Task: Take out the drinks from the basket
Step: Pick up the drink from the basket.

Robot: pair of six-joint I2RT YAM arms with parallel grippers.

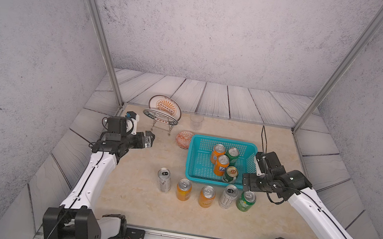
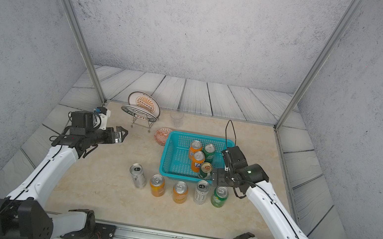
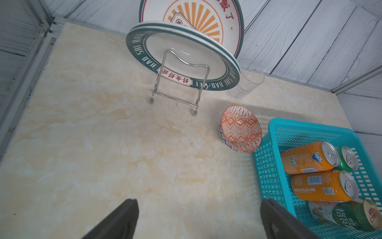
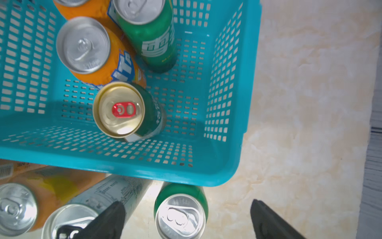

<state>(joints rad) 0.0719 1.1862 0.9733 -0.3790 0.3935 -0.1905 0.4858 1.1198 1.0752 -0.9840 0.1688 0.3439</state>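
The turquoise basket (image 1: 223, 140) (image 4: 144, 167) holds several upright drinks: two orange cans (image 1: 217, 153) (image 1: 221, 165), a green can (image 1: 233, 155) and a gold-topped green can (image 1: 230, 174) (image 4: 122, 111). On the table in front of it stands a row of drinks: a silver can (image 1: 164, 179), two orange cans (image 1: 183, 189) (image 1: 206, 196), a white can with black markings (image 1: 228, 196) and a green can (image 1: 246, 201) (image 4: 180, 215). My right gripper (image 1: 246, 183) (image 4: 186, 203) hangs open just above that green can, fingers clear of it. My left gripper (image 1: 149, 139) (image 3: 198, 200) is open and empty, left of the basket.
An orange-patterned bowl (image 1: 184, 140) leans against the basket's left wall. Behind it stand a wire rack with plates (image 1: 164, 113) and a clear plastic cup (image 1: 196, 121). Metal frame posts (image 1: 296, 126) rise at the table's back corners.
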